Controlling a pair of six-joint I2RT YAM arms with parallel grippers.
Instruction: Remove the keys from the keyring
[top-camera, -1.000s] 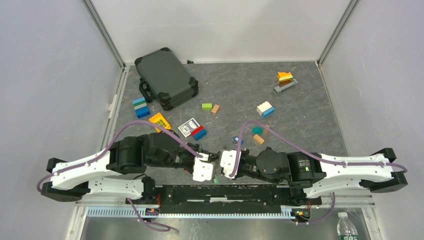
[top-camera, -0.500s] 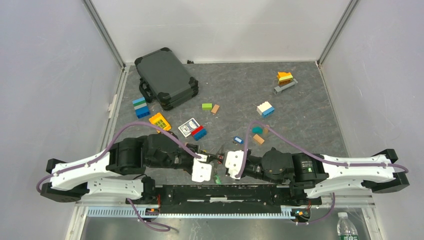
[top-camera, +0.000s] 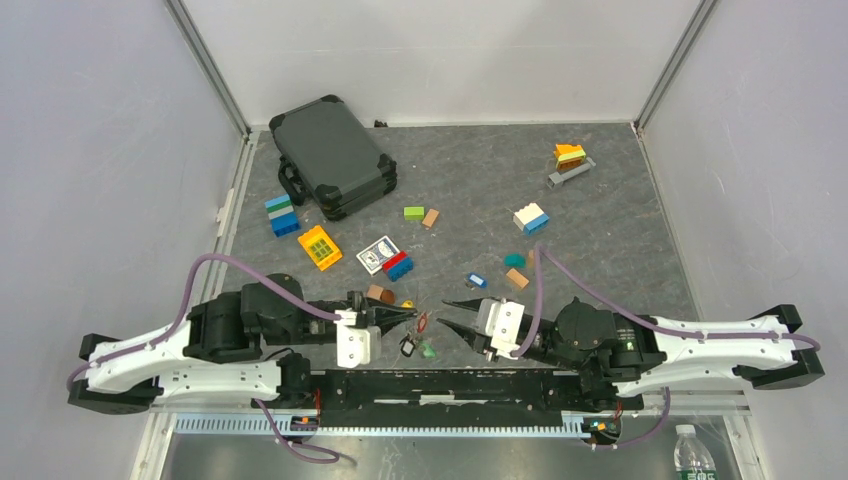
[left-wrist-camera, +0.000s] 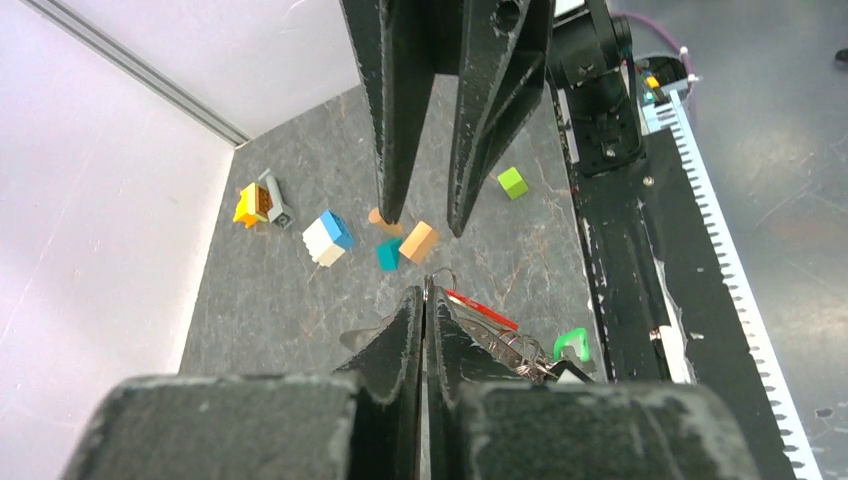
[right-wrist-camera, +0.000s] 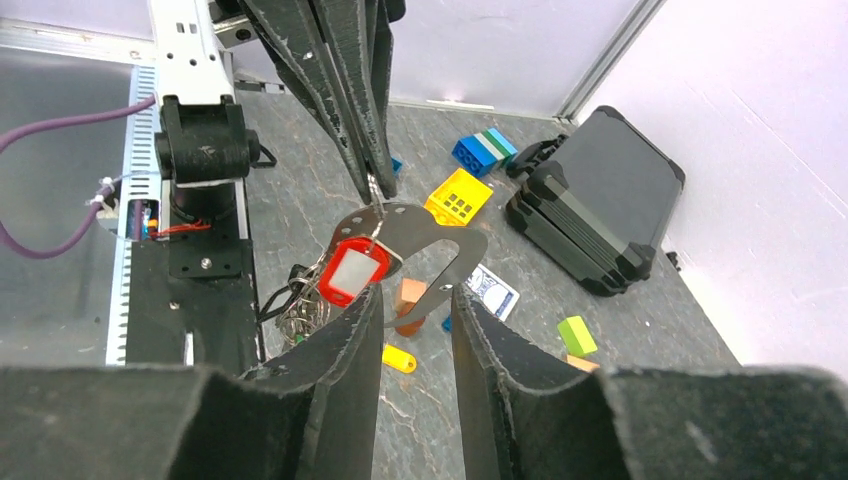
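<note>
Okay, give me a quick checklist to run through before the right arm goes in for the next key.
1. Jaws of the left gripper shut on the keyring: ok.
2. Jaws of the right gripper open: ok.
3. The red key hangs free below the left gripper: ok.
4. The red key centred between the right jaws: not ok, it sits to one side.
5. The yellow key off the ring, on the table: ok.
6. Number of keys in the bunch: cannot tell.

Left gripper (top-camera: 408, 314) pinched closed, right gripper (top-camera: 444, 313) parted (tips facing, apart)
</note>
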